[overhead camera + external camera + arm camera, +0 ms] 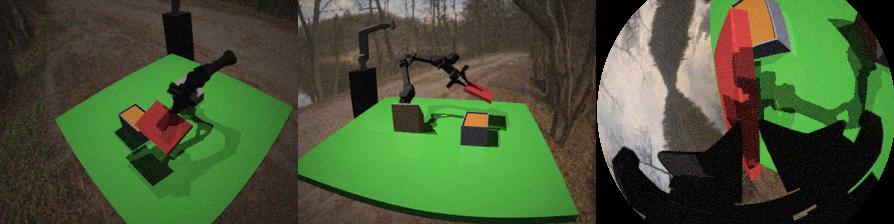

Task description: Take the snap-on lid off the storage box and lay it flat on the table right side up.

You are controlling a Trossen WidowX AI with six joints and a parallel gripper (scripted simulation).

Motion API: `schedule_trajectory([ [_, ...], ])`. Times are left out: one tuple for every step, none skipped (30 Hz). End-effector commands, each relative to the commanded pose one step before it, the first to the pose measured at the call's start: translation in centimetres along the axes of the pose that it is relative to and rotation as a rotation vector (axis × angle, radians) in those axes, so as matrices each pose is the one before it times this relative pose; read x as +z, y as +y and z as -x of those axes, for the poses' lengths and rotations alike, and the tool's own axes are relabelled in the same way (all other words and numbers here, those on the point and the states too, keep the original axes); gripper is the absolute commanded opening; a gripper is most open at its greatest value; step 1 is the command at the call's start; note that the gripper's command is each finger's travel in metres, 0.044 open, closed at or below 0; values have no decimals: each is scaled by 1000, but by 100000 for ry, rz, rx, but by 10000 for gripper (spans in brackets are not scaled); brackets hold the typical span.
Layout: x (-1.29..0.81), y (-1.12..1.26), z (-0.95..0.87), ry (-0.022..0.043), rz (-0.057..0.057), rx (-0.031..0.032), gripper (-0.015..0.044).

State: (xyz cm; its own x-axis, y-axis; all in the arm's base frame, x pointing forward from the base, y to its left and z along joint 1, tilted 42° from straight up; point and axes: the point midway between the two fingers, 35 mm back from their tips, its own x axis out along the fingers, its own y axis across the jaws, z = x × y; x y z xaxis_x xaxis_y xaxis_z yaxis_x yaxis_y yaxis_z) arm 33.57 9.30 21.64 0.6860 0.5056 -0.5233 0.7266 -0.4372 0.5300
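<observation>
My gripper [174, 110] [465, 82] [749, 124] is shut on the red lid [164, 130] [479, 91] [739, 76]. It holds the lid by one edge, in the air and tilted, well above the table. The storage box [130, 118] [475, 130] [770, 19] stands open on the green table [227, 149] [422, 166] [816, 50], with dark blue walls and an orange inside. In the top view the lid overlaps the box's right part. In the exterior view the lid hangs above and behind the box.
A brown block [407, 118] [193, 93] stands on the table by the arm's base. A black pillar [178, 32] [363, 90] with a second arm stands off the table's far edge. The table's edges drop off to ground.
</observation>
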Motion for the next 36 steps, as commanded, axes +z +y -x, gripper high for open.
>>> schedule_trajectory([
  [-1182, 445, 404, 376, 289, 1990, 0],
  [-202, -4, 8, 10, -5, 4, 0],
  [-202, -4, 8, 10, -5, 4, 0],
  [-202, -4, 8, 10, -5, 4, 0],
  [-202, -4, 8, 10, -5, 4, 0],
  [-202, -4, 9, 10, -5, 5, 0],
  [-202, -4, 9, 10, -5, 5, 0],
  [-202, -4, 9, 11, -5, 5, 0],
  [-202, -4, 9, 11, -5, 5, 0],
  [-202, -4, 9, 11, -5, 5, 0],
  [-202, -4, 9, 11, -5, 5, 0],
  [-202, -4, 9, 11, -5, 5, 0],
  [-202, -4, 9, 11, -5, 5, 0],
  [-202, -4, 9, 11, -5, 5, 0],
  [-202, -4, 9, 11, -5, 5, 0],
  [-202, -4, 9, 11, -5, 5, 0],
  [-202, -4, 9, 11, -5, 5, 0],
  [-202, -4, 9, 12, -5, 5, 0],
  [-202, -4, 9, 12, -6, 5, 0],
  [-202, -4, 9, 12, -6, 5, 0],
  [-202, -4, 9, 12, -6, 5, 0],
  [-202, -4, 9, 12, -6, 5, 0],
  [-202, -4, 9, 12, -6, 5, 0],
  [-202, -4, 9, 12, -6, 5, 0],
  [-202, -4, 9, 12, -6, 5, 0],
  [-202, -4, 9, 12, -6, 5, 0],
  [-202, -4, 9, 12, -6, 5, 0],
  [-202, -4, 9, 12, -6, 5, 0],
  [-202, -4, 9, 13, -6, 5, 0],
  [-202, -4, 10, 13, -6, 5, 0],
  [-202, -4, 10, 13, -6, 5, 0],
  [-201, -4, 10, 13, -6, 5, 0],
  [-201, -4, 10, 13, -6, 5, 0],
  [-202, -4, 10, 13, -6, 5, 0],
  [-202, -4, 10, 13, -7, 5, 0],
  [-202, -4, 10, 13, -7, 5, 0],
])
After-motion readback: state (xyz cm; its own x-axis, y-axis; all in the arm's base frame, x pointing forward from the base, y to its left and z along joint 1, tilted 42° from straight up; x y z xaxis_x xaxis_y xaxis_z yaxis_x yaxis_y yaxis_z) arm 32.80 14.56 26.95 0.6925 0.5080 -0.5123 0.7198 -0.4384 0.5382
